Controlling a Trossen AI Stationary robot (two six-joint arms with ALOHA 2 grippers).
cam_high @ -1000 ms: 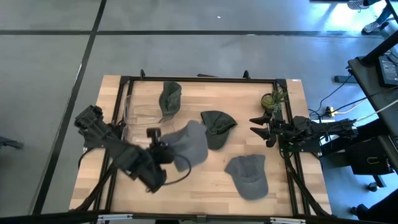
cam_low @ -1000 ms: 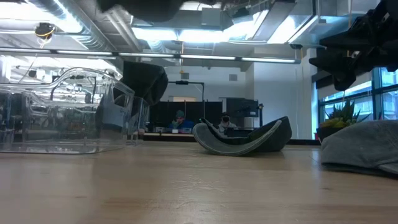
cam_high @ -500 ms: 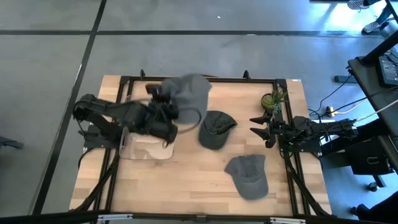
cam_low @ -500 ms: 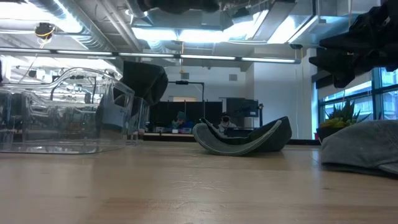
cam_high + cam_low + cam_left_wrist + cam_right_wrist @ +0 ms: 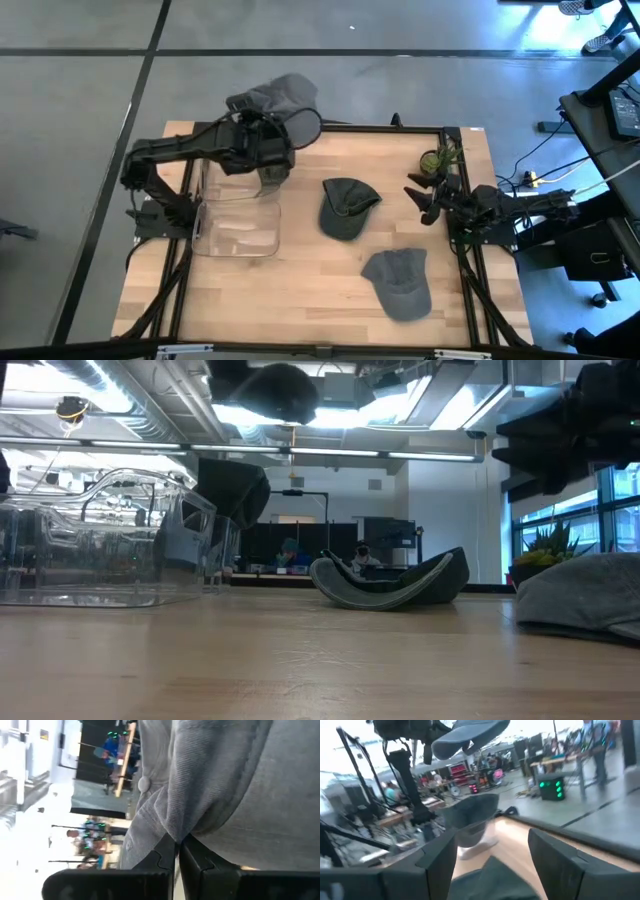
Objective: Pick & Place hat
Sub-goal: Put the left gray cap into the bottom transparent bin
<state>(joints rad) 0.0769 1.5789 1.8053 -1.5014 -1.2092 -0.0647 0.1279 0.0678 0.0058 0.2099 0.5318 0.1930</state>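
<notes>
Hat (image 5: 283, 97) pinched in left gripper (image 5: 178, 851), fingers closed on fabric; right gripper (image 5: 418, 198) partly open, empty.

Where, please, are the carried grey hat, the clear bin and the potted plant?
carried grey hat (image 5: 280, 98), high view, its crown.
clear bin (image 5: 236, 235), high view, its near wall.
potted plant (image 5: 438, 160), high view, its leaves.

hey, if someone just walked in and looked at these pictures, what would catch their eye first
Probably the grey hat held high in the left end effector, over the table's far edge beside the clear bin. Next, two more hats lying on the wooden table: a dark one mid-table and a grey one nearer the front, with the right end effector open by the small plant.
</notes>
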